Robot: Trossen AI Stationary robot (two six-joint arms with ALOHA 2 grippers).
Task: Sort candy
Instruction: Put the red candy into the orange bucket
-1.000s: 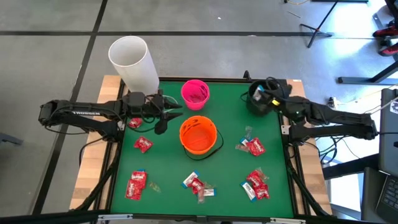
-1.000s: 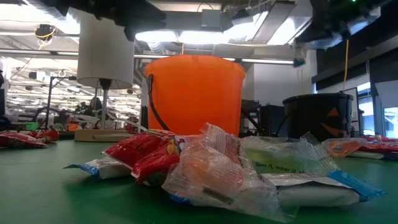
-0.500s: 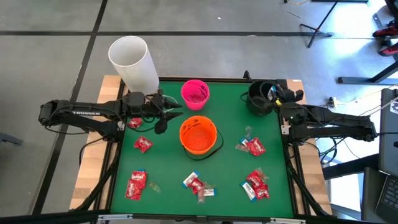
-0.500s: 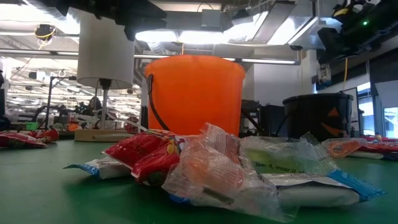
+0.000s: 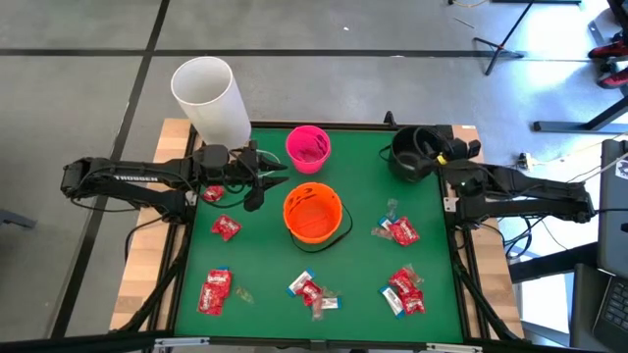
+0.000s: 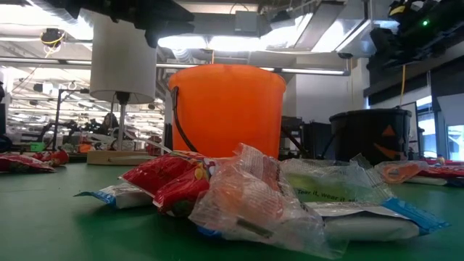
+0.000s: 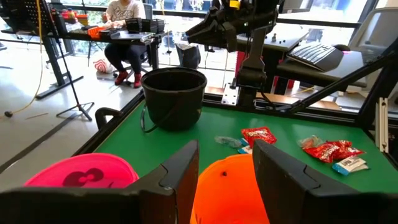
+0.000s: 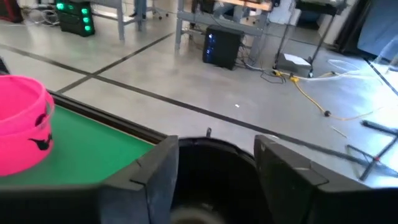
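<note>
Red-wrapped candy lies in small heaps on the green table: at the left [image 5: 226,227], the near left [image 5: 214,291], the near middle [image 5: 314,291], the right [image 5: 397,230] and the near right [image 5: 404,291]. My left gripper [image 5: 267,181] hovers open just left of the orange bucket [image 5: 314,214], whose rim [image 7: 227,163] shows between its fingers. My right gripper [image 5: 437,155] stands open at the right rim of the black bucket [image 5: 407,157], looking down into it [image 8: 214,146]. Both hold nothing.
A pink bucket [image 5: 308,145] stands at the far middle and a tall white cylinder [image 5: 211,98] at the far left corner. One more candy heap [image 5: 211,194] lies under my left arm. In the low view, wrapped candy [image 6: 217,188] fills the foreground before the orange bucket [image 6: 228,109].
My right gripper has drawn back from over the black bucket's middle toward the table's right edge and now stands by the bucket's right rim. My left arm and the candy heaps have kept still.
</note>
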